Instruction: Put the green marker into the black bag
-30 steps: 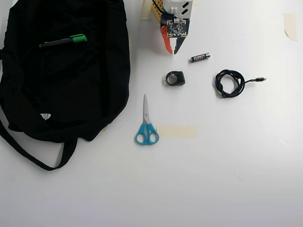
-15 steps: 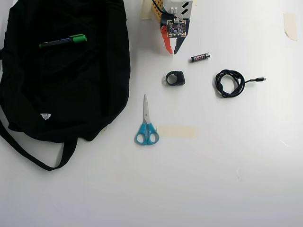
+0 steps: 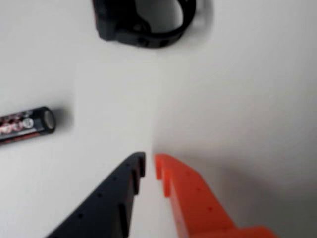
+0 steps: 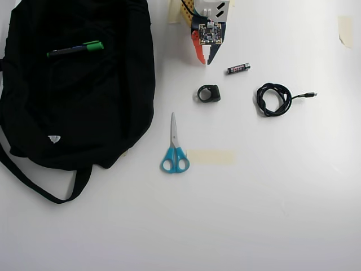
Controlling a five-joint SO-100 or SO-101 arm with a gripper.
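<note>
Overhead view: claw (image 4: 205,60) sits at top centre of the table (image 4: 271,214), tips pointing down the frame, nothing between them. Wrist view shows the claw (image 3: 149,165) nearly closed, only a thin slit between the black finger (image 3: 106,203) and the orange finger (image 3: 198,203), empty, with bare table under the tips. Marker (image 4: 75,49) is well off to the left of the claw in the overhead view, lying on top of the bag (image 4: 101,113), near its upper part, green cap toward the claw, barrel pointing away. It rests on the fabric; can't tell whether it is inside any opening. Bag takes up the upper left of the frame, with its strap (image 4: 39,183) looping out at the lower left and a small white logo (image 4: 54,138) low on its face. Battery (image 4: 238,68) lies just right of the claw tips in the overhead view; in the wrist view the battery (image 3: 27,125) is at the left edge, apart from the fingers. Small black ring-shaped part (image 4: 208,93) sits just below the tips in the overhead view, and the same part (image 3: 143,22) is at the top of the wrist frame, blurred and not touching the claw. Scissors (image 4: 174,148) with blue handles lie further below, blades pointing up toward the claw. Strip of tape (image 4: 210,156) lies just right of the handles. Coiled cable (image 4: 274,99) sits right of the ring part, beyond the battery.
</note>
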